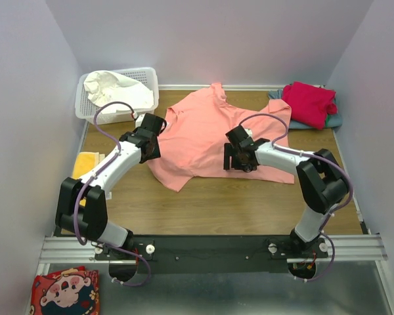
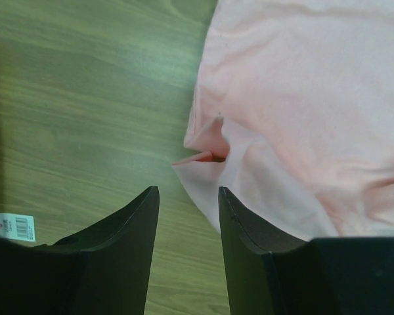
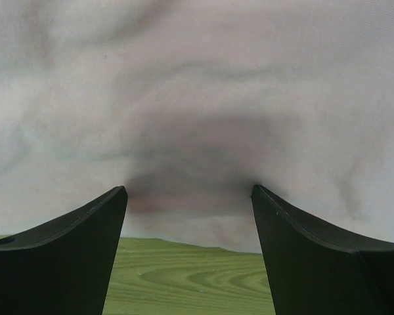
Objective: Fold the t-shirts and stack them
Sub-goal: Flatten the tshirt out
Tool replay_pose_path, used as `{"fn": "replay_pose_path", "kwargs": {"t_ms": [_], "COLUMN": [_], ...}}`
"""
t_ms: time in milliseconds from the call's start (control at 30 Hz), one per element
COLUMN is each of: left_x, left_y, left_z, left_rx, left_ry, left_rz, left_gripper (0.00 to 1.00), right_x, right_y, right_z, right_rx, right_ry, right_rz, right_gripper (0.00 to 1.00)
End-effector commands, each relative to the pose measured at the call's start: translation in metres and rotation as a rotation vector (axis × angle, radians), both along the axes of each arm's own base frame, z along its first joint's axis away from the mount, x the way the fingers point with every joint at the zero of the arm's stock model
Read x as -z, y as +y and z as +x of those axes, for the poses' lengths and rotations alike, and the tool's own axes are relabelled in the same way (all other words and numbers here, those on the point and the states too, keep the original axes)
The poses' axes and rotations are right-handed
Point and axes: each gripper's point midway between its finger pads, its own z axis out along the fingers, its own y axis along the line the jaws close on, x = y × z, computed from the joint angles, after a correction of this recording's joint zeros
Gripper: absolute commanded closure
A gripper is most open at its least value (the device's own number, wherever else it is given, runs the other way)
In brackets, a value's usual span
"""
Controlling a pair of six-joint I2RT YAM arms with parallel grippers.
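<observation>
The pink shirt [image 1: 203, 131] lies spread on the desk [image 1: 236, 203] for folding. At its 9 o'clock edge the left tool [image 2: 187, 193] is narrowly parted and empty; the right tool [image 3: 190, 190], wide and empty, is over the 5 o'clock hem.

I see a wooden table [image 1: 217, 210] with brown grain, boxed in by plain pale lilac walls [image 1: 210, 39] behind it and on both its sides. Along the table's near edge runs an aluminium rail [image 1: 354, 248], and just beyond that edge lies a grey metal surface [image 1: 249, 292]. Light falls soft and even over the table.
</observation>
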Motion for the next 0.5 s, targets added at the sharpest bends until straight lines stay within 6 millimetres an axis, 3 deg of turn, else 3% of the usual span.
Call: {"fn": "replay_pose_path", "kwargs": {"t_ms": [0,100,267,400,467], "left_x": [0.007,0.008,0.012,0.019,0.02], "left_y": [-0.011,-0.017,-0.027,-0.028,-0.033], "left_z": [-0.012,-0.016,-0.026,-0.038,-0.043], "left_rx": [0.034,0.065,0.13,0.155,0.174], "left_ry": [0.01,0.012,0.03,0.051,0.059], "left_rz": [-0.077,-0.107,-0.153,-0.173,-0.197], "left_gripper": [0.5,0.5,0.5,0.5,0.5], "right_x": [0.043,0.041,0.035,0.034,0.031], "right_y": [-0.059,-0.087,-0.136,-0.148,-0.144], "right_z": [-0.053,-0.056,-0.045,-0.028,-0.015], "right_rx": [0.124,0.206,0.337,0.364,0.359], "right_ry": [0.182,0.195,0.197,0.189,0.17], "right_rz": [-0.211,-0.269,-0.325,-0.348,-0.344], "right_gripper": [0.14,0.14,0.14,0.14,0.14]}}
